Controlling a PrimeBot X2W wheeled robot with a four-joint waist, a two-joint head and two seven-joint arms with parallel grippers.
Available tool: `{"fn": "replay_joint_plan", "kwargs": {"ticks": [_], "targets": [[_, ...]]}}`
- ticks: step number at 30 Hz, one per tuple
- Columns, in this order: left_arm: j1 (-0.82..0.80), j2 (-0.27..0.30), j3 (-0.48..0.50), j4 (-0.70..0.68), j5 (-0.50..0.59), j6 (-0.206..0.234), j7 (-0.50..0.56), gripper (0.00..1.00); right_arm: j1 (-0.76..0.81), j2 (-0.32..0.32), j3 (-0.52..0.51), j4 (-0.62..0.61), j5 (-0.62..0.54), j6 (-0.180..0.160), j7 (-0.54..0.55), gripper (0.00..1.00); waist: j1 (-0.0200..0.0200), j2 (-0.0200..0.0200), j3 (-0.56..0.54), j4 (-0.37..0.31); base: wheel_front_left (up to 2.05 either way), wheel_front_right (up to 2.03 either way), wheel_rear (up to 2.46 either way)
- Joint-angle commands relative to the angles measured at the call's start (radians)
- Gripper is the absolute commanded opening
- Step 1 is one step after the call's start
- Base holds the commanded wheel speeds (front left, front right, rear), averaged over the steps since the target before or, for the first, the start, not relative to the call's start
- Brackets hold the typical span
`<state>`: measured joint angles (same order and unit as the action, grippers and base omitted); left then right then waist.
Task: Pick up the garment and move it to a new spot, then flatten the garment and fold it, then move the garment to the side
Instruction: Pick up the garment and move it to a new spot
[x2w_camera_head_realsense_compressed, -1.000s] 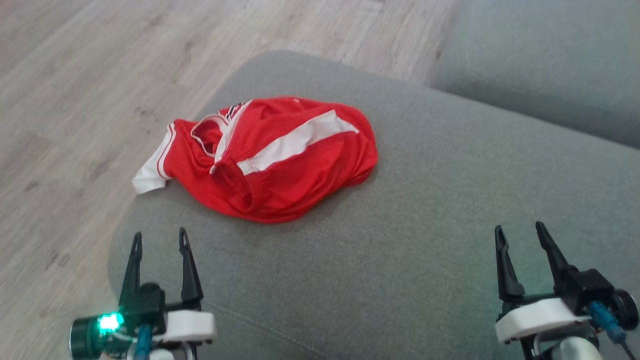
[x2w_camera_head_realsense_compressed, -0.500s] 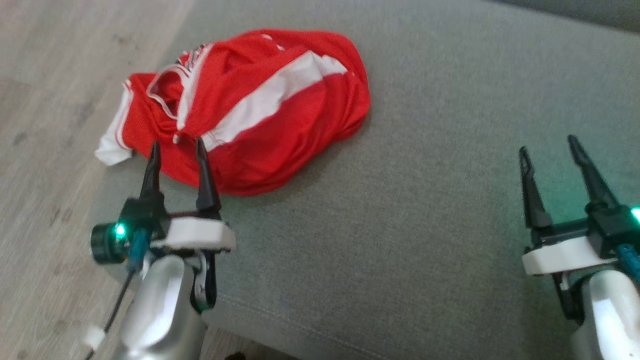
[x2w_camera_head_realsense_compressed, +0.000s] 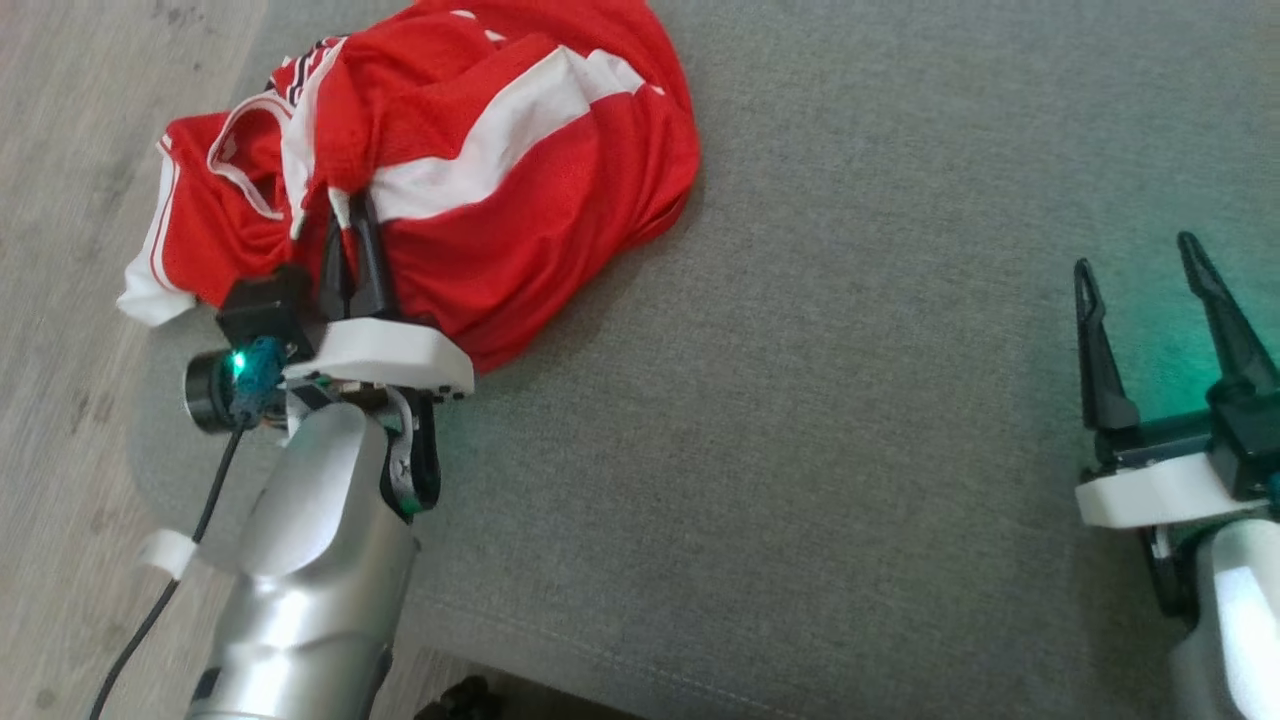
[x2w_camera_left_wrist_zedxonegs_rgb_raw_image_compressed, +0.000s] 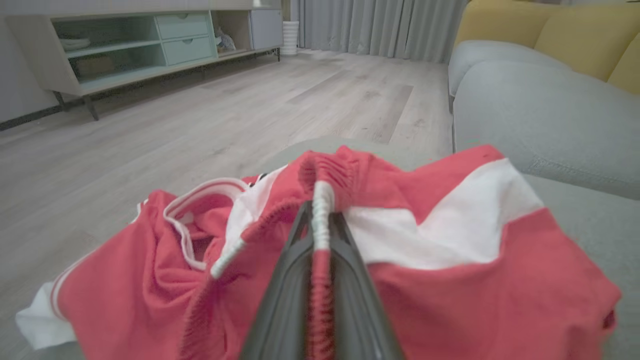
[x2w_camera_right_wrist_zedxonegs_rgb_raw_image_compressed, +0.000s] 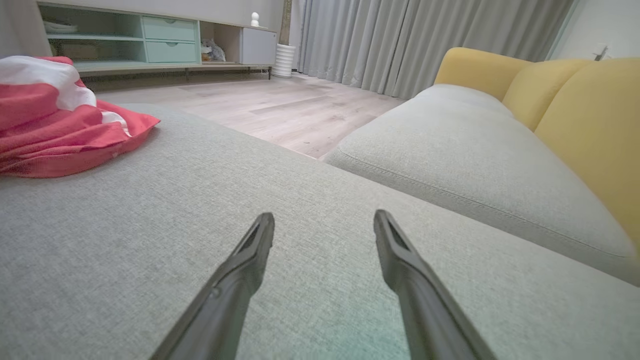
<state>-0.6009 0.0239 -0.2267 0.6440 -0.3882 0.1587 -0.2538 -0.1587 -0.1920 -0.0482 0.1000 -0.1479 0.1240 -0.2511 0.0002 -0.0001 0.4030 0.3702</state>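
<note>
Red-white garment (x2w_camera_head_realsense_compressed: 540, 130), crumpled at far-left edge of grey cushion (x2w_camera_head_realsense_compressed: 800, 400): step 1, pickup, w/ L gripper (x2w_camera_head_realsense_compressed: 348, 212) clamped on its hem (x2w_camera_left_wrist_zedxonegs_rgb_raw_image_compressed: 322, 200), R gripper (x2w_camera_head_realsense_compressed: 1140, 275) wide open, empty; next needs lift clear, carry to new spot.

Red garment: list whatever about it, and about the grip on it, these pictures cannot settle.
- Head view: the garment runs off the top edge; its far side is cut off.
- Head view: folds bury the tips of the left gripper; how many layers it pinches is hidden.
- Right wrist view: the left edge cuts off most of the garment.
- All views: crumpling hides most of the dark print and what kind of garment it is.
</note>
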Motion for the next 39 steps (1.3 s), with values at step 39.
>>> {"fn": "replay_joint_plan", "kwargs": {"ticks": [39], "targets": [[-0.375,0.027,-0.243,-0.038,0.13,-0.214,0.046,0.0,0.033,0.142,0.16,0.109,0.201,0.007,-0.011,1.0,-0.0002,0.0001,-0.321,-0.723,0.0,0.0,0.0]]}}
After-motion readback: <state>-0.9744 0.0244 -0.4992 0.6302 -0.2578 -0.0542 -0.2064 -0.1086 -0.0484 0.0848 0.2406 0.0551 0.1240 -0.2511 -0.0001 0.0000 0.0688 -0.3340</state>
